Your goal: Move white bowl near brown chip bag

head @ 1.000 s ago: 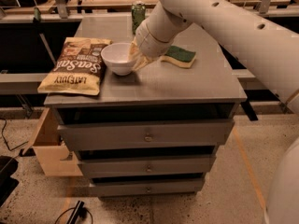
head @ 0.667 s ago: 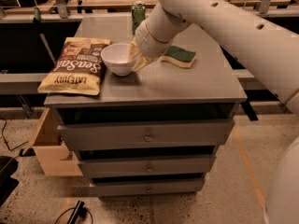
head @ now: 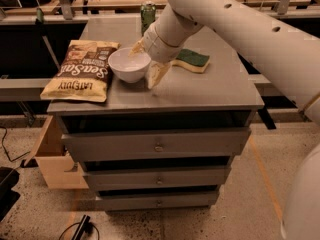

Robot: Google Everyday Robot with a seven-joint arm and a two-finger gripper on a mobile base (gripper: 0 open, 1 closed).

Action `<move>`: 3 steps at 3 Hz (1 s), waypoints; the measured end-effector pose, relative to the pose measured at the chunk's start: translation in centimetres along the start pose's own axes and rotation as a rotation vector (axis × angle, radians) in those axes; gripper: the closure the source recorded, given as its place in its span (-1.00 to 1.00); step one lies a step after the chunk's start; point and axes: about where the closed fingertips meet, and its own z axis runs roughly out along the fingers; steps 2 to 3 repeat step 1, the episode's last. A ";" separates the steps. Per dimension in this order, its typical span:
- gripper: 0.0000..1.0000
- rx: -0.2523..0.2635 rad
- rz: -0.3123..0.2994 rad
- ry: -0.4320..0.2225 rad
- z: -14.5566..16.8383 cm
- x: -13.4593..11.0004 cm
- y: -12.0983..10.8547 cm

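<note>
The white bowl stands upright on the grey counter, with the brown chip bag lying flat just left of it. The claw sits at the bowl's right rim, its tan fingers spread, one inside the bowl and one to its front right; I cannot tell whether they touch it. A sponge lies right of the bowl, partly hidden by the arm, and a green can stands behind it.

The glossy white bowl sits upright on the table, just beside the flat brown chip bag; the end effector is at its rim opposite the bag.
</note>
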 end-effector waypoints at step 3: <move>-1.00 -0.002 -0.001 -0.002 0.1 -0.1 0.0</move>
